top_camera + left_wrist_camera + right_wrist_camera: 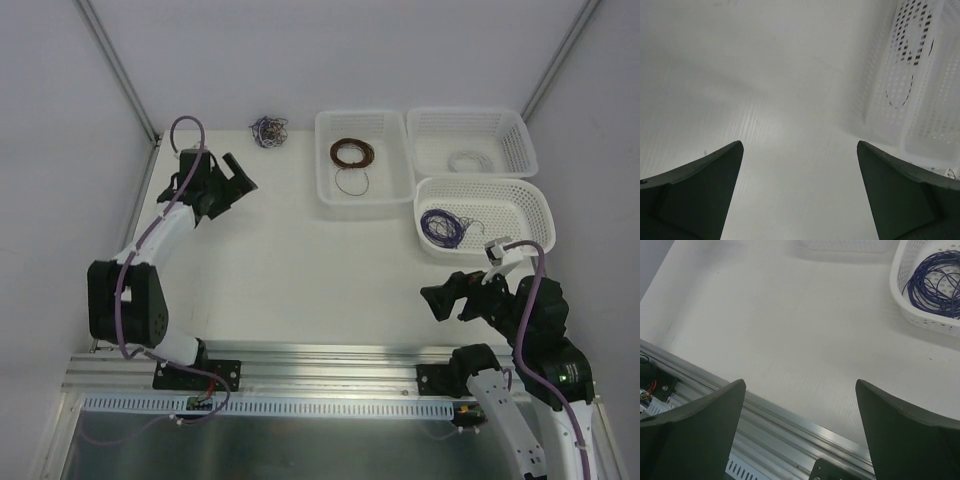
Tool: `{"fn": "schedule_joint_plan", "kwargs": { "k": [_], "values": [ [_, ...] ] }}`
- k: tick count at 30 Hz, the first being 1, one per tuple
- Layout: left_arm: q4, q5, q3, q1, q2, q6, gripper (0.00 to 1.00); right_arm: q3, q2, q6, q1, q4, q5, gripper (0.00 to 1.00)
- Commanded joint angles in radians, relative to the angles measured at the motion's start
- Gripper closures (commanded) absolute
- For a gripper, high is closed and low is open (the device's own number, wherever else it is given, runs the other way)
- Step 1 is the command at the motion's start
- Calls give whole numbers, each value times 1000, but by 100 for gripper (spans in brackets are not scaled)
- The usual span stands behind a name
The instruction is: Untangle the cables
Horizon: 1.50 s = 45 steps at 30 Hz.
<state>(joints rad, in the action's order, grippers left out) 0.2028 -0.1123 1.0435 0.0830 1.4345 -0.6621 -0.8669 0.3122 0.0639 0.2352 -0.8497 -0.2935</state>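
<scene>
Purple-black cables [268, 131] lie as a small tangle on the table [300, 260], just left of the brown-coil basket [325, 160], as we see from above. The left gripper [240, 180] sits left of that basket, nearer us than the tangle. The right gripper [440, 300] sits well nearer us, to the basket's right.

Left wrist view: we see the jaws spread, gripping nothing.

Right wrist view: the jaws are likewise spread and grip nothing.

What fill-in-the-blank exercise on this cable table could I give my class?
1. Between the left claw and right claw, the tangled cables lie nearer the ___ one.
2. Both claws are ___.
3. The purple coil lies in the basket closest to the ___ claw.
Missing words: left, open, right.
</scene>
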Motion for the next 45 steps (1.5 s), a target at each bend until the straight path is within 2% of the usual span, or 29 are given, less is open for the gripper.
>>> {"fn": "schedule_joint_plan", "kwargs": {
  "k": [1, 5, 6, 12, 13, 15, 20, 28, 30, 33, 34, 37, 38, 40, 45],
  "values": [
    [-129, -13, 171, -12, 189, -28, 1, 15, 18, 5, -4, 29, -35, 3],
    [-232, 31, 350, -14, 391, -60, 3, 43, 18, 10, -4, 60, -42, 3],
    [-259, 36, 374, -14, 456, -68, 9, 55, 16, 10, -2, 66, -42, 3],
    [-407, 71, 587, -14, 716, -105, 16, 95, 33, 5, -4, 107, -50, 3],
    [-452, 74, 607, -14, 743, -108, 22, 103, 37, 4, -4, 118, -52, 3],
    [-496, 82, 662, -14, 823, -113, 27, 112, 54, 2, -4, 127, -56, 3],
    [-534, 102, 811, -14, 996, -152, 29, 138, 97, -7, -4, 167, -79, 3],
    [-579, 108, 1004, -14, 1185, -278, 31, 160, 145, -33, -4, 213, -96, 3],
    [-574, 106, 1049, -15, 1233, -315, 34, 160, 157, -36, -2, 215, -93, 3],
    [-588, 99, 1069, -20, 1268, -395, 47, 160, 172, -44, -2, 221, -93, 3],
    [-592, 99, 1067, -20, 1271, -415, 61, 158, 174, -45, -2, 221, -93, 3],
    [-605, 88, 1038, -23, 1261, -418, 87, 155, 173, -53, -4, 218, -98, 3],
    [-618, 85, 999, -25, 1238, -418, 100, 155, 166, -55, -2, 218, -96, 3],
    [-644, 74, 939, -28, 1206, -422, 100, 151, 160, -58, -2, 207, -95, 3],
    [-694, 37, 660, -34, 1028, -403, 100, 121, 146, -56, -2, 169, -91, 3]
  ]
}}
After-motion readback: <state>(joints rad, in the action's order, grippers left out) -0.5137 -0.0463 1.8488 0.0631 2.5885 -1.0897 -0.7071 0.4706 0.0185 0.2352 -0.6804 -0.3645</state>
